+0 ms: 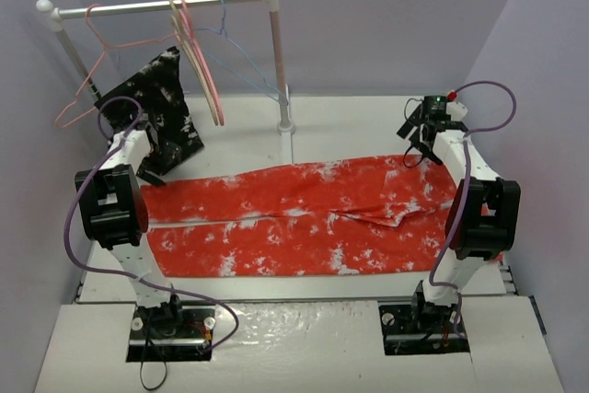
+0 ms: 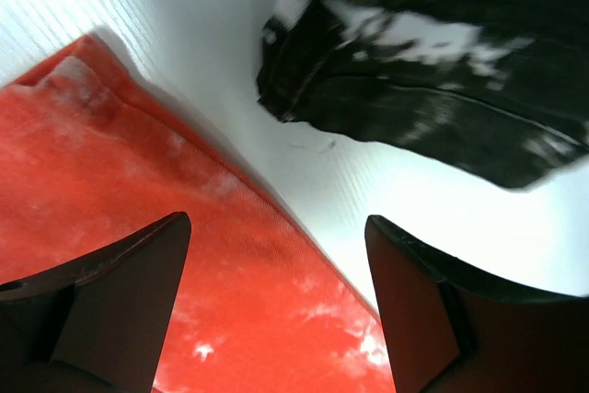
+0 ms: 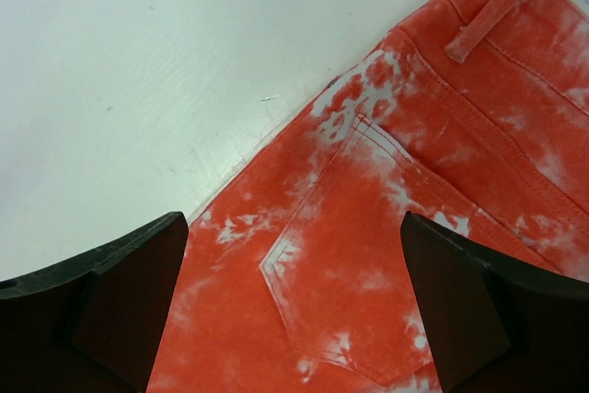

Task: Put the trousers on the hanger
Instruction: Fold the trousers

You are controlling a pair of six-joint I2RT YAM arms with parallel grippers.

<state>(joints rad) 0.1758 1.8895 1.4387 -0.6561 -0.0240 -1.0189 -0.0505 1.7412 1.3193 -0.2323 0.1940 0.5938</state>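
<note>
Top external view: the trousers [image 1: 304, 218], red-orange woven cloth blotched white, lie flat across the desk [image 1: 350, 117]. Behind them the hanger [image 1: 237, 46], thin light-blue wire, hangs on the white rail [image 1: 138, 6]. The left hand [image 2: 276, 227] is released over the trousers' edge, and the right hand [image 3: 290, 218] is released over their stitched back pocket.

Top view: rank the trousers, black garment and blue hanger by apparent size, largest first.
1. trousers, by far the largest.
2. black garment.
3. blue hanger, smallest. It hangs farther back and its wire is faint, so this last gap is less certain.
</note>
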